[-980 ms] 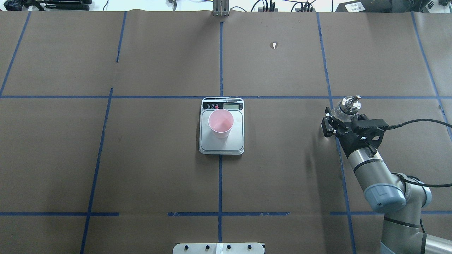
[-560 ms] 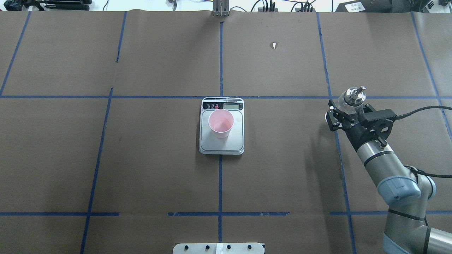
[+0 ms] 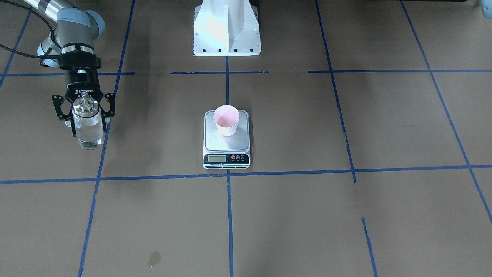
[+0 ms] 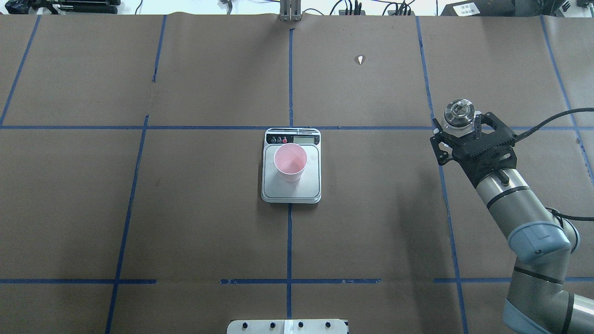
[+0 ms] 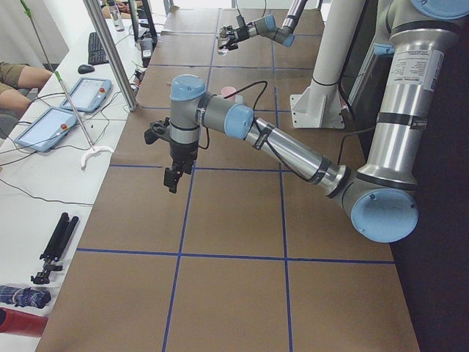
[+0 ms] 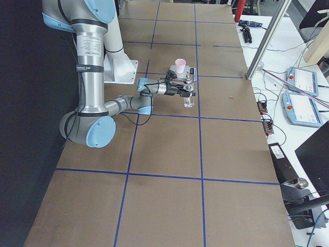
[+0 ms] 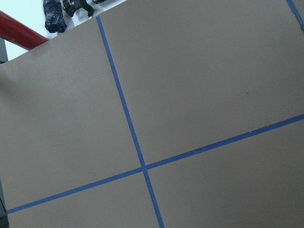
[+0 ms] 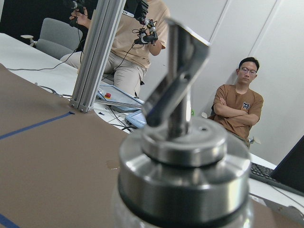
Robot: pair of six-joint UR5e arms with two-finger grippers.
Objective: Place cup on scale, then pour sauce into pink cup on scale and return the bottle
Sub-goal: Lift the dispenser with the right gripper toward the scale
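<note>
Right gripper [image 3: 88, 125] is clamped on the glass bottle [image 3: 89, 135], one black finger on each side of its body, holding it upright over a blue tape line at the robot's right side of the table, well apart from the scale [image 3: 226, 144]. The front-facing view shows clear liquid in the bottle. The overhead view shows only its round metal top, and the right wrist camera fills with the steel pourer cap [image 8: 183, 142] and its slanted spout. The bottle's base is clear of the paper.

The pink cup [image 3: 226, 120] stands upright on the scale's steel platform, near the middle. No view shows whether it holds liquid.

The left gripper [image 5: 174, 176] appears only in the left side view, hanging point-down above the paper near a tape line. Whether it is open or closed cannot be told. Its wrist camera sees mostly brown paper and crossing blue tape.

Brown paper [image 4: 185, 208] gridded with blue tape covers the table, with a damp stain [image 3: 154, 258] near the operators' edge. A white pedestal [image 3: 226, 29] stands behind the scale. Behind an aluminium post [image 8: 97, 52], one person sits with folded arms [image 8: 237, 107]. Teach pendants [image 5: 86, 94] lie on a white side bench.
</note>
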